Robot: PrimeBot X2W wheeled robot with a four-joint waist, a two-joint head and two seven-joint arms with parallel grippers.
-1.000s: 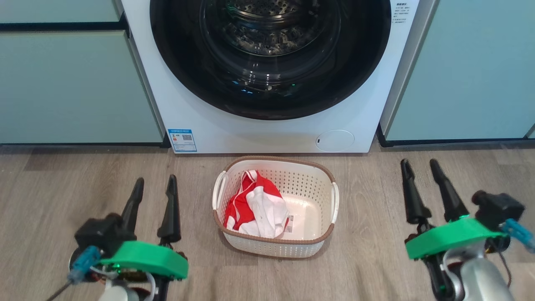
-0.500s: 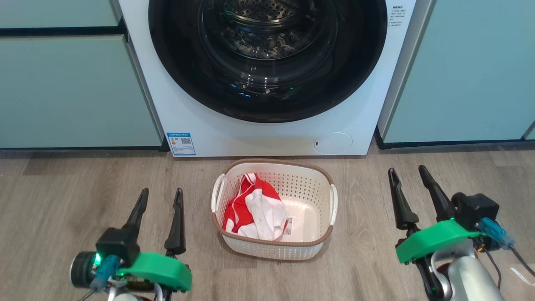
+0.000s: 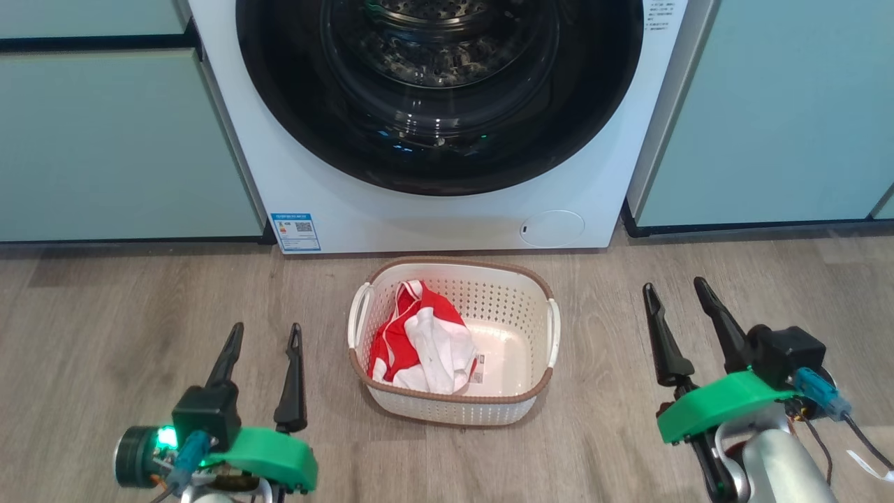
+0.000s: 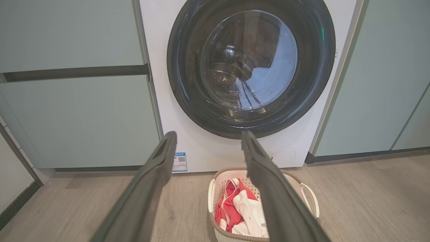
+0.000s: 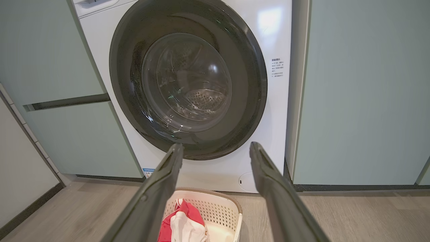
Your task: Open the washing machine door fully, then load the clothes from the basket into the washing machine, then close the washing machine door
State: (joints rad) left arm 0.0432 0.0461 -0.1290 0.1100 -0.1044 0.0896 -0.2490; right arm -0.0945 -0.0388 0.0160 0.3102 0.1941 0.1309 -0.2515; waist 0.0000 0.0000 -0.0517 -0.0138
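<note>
The white washing machine (image 3: 433,216) faces me with its door (image 3: 293,133) shut, black rim flat against the front. On the floor before it stands the cream basket (image 3: 461,264). The red and white clothes (image 3: 419,342) lie in the basket's left half. My left gripper (image 3: 267,326) hovers open and empty to the left of the basket. My right gripper (image 3: 673,283) is open and empty to its right. The left wrist view looks past the open left gripper (image 4: 208,133) at the door (image 4: 188,94), basket (image 4: 307,190) and clothes (image 4: 238,208). In the right wrist view, the open right gripper (image 5: 216,144) frames the door (image 5: 248,84) and basket (image 5: 218,205).
Pale green cabinets (image 3: 119,140) flank the machine on the left and on the right (image 3: 782,112). A blue label sticker (image 3: 295,231) and a small round white flap (image 3: 552,228) sit low on the washer front. Wood floor (image 3: 105,321) spreads around the basket.
The camera has shifted slightly. Both grippers have drawn back a little toward the bottom of the head view, still open. Door, basket and clothes have not moved.
</note>
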